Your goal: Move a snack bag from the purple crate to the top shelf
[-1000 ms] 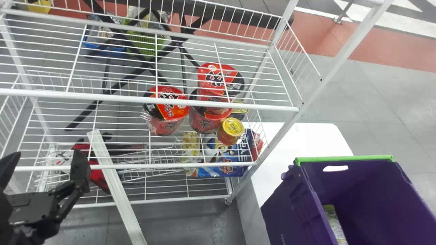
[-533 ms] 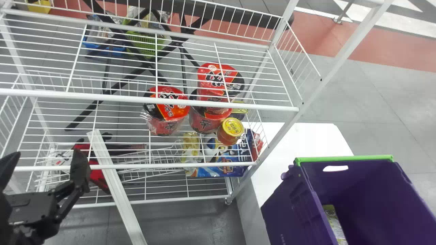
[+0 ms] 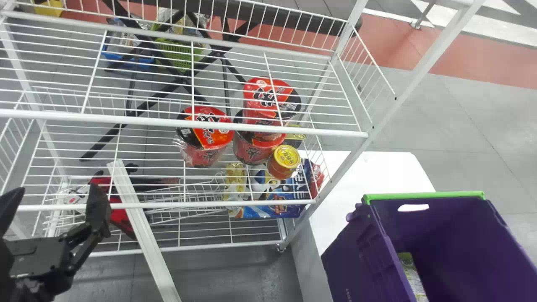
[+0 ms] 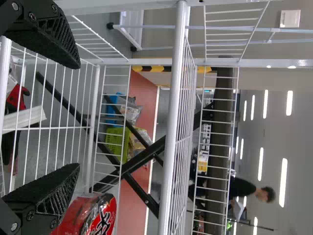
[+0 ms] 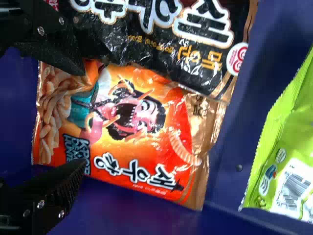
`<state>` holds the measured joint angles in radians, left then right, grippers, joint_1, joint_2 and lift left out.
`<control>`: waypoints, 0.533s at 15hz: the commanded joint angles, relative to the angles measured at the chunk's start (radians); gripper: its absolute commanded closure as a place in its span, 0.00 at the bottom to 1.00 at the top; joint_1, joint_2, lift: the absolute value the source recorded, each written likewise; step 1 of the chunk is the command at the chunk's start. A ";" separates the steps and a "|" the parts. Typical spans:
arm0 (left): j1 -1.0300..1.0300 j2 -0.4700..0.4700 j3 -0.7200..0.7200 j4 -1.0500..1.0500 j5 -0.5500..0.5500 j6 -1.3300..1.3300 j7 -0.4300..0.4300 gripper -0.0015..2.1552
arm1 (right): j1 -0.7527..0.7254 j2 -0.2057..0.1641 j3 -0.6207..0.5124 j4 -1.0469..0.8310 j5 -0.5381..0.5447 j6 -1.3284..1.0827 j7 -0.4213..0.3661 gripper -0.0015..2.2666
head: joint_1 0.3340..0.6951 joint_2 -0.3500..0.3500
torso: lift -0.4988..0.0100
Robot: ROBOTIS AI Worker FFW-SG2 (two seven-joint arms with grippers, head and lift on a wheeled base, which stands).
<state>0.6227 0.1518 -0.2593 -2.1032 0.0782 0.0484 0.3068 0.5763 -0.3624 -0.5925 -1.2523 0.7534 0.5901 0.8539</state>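
Head view. Left gripper (image 3: pixel 56 199) at the robot's left, in front of the white wire rack (image 3: pixel 180 122), its 2 black fingers spread with no item between them. Purple crate (image 3: pixel 356 251) at the robot's right on a white table (image 3: pixel 369 172); 1 green strip (image 3: pixel 423 196) along its far rim. Inside, a packet with green on it (image 3: pixel 412 274). Under the rack's upper deck: 3 red noodle cups (image 3: pixel 205 144), 1 set on top of another, plus 1 jar (image 3: pixel 283 161) with a yellow lid beside them. Farther down, 1 blue bag (image 3: pixel 268 207). A pale bar (image 3: pixel 144 235) slants across the rack's front.

Left wrist view. Left gripper (image 4: pixel 73 115): claw wide apart, nothing pinched. A red cup (image 4: pixel 100 218) is near 1 finger; contact cannot be judged.

Right wrist view. Right gripper (image 5: pixel 78 117) inside the crate, fingers parted, 1 end of the orange snack bag (image 5: pixel 132 161) lying across the gap. No squeeze on it; whether either finger touches is unclear. 1 black bag (image 5: pixel 195 63) overlaps the orange bag along 1 side. 1 green bag (image 5: pixel 288 147) lies apart from both, against the purple surface.
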 commanded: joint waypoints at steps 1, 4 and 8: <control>0.000 0.000 0.000 0.000 0.000 0.000 0.000 0.05 | -0.001 -0.003 0.000 0.016 0.001 -0.008 -0.010 0.10 | 1.00 0.00 | 0.08; 0.000 -0.001 0.000 -0.001 0.000 0.000 0.000 0.05 | -0.003 -0.004 -0.001 0.033 0.001 -0.017 -0.021 0.10 | 1.00 0.00 | 0.08; 0.000 0.000 0.000 0.000 0.002 -0.003 -0.002 0.05 | 0.004 -0.003 -0.020 0.036 0.000 -0.017 -0.023 0.10 | 1.00 0.00 | 0.08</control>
<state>0.6228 0.1518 -0.2594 -2.1042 0.0785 0.0455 0.3053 0.5769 -0.3666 -0.6056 -1.2171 0.7535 0.5730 0.8327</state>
